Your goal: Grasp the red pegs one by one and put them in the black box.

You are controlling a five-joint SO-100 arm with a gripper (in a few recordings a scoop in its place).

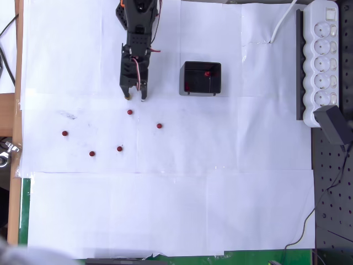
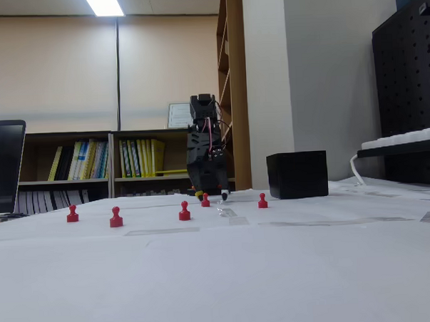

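Five red pegs (image 1: 129, 112) left on table (image 1: 165, 210). Nearest sits at 6 o'clock, just beyond gripper (image 1: 135, 97); jaws slightly spread, empty.

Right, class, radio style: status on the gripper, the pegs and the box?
Gripper open, empty, low over the paper. Five red pegs loose on the sheet, nearest just below the fingertips. Black box holds at least one peg. Path clear.

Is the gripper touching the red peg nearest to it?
Apart. The overhead view shows white paper between the gripper tips and the nearest red peg.
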